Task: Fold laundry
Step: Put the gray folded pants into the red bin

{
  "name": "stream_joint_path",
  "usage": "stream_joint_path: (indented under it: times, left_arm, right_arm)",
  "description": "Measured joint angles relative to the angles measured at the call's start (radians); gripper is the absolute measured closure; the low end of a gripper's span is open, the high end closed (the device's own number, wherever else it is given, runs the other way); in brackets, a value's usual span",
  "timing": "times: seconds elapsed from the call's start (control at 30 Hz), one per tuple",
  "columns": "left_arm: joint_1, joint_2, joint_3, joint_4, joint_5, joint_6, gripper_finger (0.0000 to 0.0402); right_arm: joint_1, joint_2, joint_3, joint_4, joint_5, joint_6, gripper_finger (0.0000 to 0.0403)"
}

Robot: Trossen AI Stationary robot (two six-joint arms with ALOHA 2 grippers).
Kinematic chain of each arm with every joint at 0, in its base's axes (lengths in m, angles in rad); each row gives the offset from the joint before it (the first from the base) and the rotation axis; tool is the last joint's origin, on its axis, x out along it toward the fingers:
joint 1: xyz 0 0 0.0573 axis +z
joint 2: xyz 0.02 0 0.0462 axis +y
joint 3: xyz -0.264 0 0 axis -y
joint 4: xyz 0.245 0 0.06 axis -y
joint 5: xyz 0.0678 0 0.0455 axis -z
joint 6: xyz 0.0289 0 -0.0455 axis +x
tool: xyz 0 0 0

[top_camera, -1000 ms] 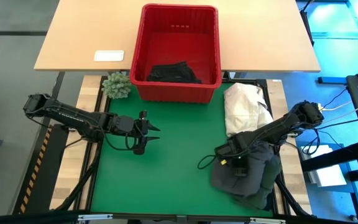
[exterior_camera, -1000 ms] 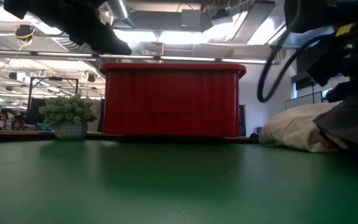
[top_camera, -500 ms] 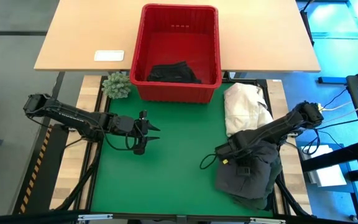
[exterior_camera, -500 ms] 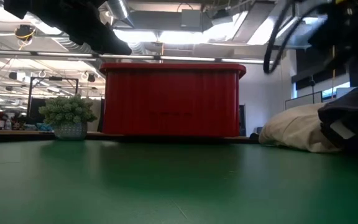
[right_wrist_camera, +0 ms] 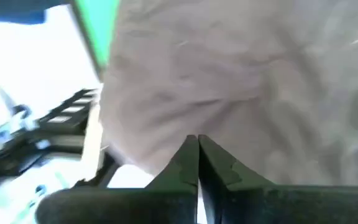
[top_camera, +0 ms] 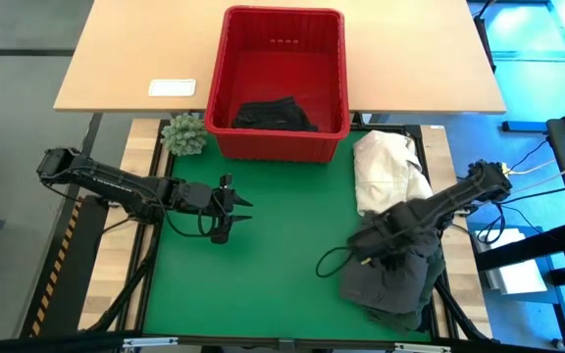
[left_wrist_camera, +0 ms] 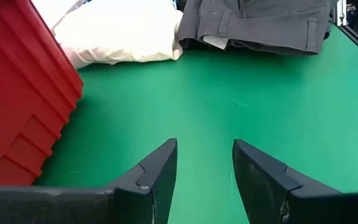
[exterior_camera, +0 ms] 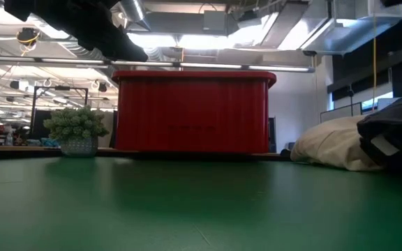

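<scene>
From above, the right gripper [top_camera: 369, 247] sits clenched over the dark grey garment pile [top_camera: 392, 279]; another dark garment [top_camera: 268, 114] lies in the red basket [top_camera: 227, 59]. Left wrist: left gripper [left_wrist_camera: 204, 163] released over green mat [left_wrist_camera: 278, 93].

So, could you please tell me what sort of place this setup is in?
Probably a robotics lab in an open-plan office. The low view shows ceiling strip lights and desks behind the red basket, and the high view shows a green mat on a framed table with cables alongside.
</scene>
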Motion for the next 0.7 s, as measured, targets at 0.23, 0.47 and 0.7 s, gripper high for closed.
stream_joint_path:
  times: [0.23, 0.47, 0.7]
  left_arm:
    - [0.000, 0.000, 0.000, 0.000, 0.000, 0.000, 0.0253]
    - [0.000, 0.000, 0.000, 0.000, 0.000, 0.000, 0.0253]
    - [0.000, 0.000, 0.000, 0.000, 0.000, 0.000, 0.0253]
  right_arm:
    - [0.133, 0.000, -0.015, -0.001, -0.187, 0.118, 0.0403]
    - [0.275, 0.000, -0.082, 0.000, -0.294, 0.284, 0.0403]
    - [0.325, 0.000, -0.256, 0.152, -0.307, 0.345, 0.0403]
